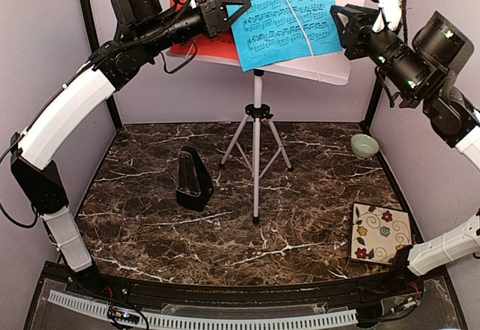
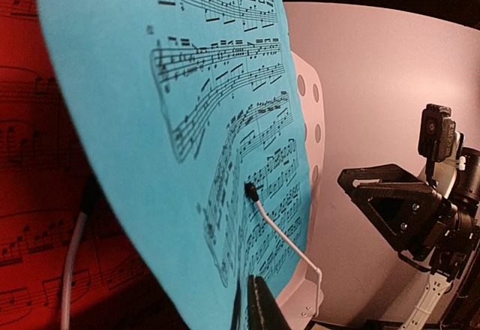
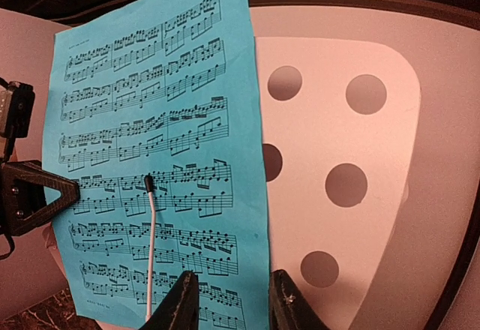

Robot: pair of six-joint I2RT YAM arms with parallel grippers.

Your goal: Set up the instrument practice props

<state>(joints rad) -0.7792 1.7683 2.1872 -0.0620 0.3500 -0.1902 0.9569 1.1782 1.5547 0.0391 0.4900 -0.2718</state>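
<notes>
The white tripod music stand (image 1: 256,131) stands mid-table, its hole-perforated desk (image 3: 352,142) at the top. The cyan-blue page (image 1: 281,11) leans on the desk under a white wire holder (image 3: 151,247). The red page (image 1: 196,34) lies behind it to the left. My left gripper (image 1: 238,7) is shut on the cyan page's left edge, its fingers (image 2: 259,307) pressed together. My right gripper (image 3: 232,300) is open, its fingers either side of the page's right edge in view, holding nothing. The black pyramid metronome (image 1: 193,178) stands on the table left of the tripod.
A small pale green bowl (image 1: 364,146) sits at the far right of the marble table (image 1: 300,217). A floral square tile (image 1: 380,232) lies at the near right. Black frame posts and grey walls close in both sides.
</notes>
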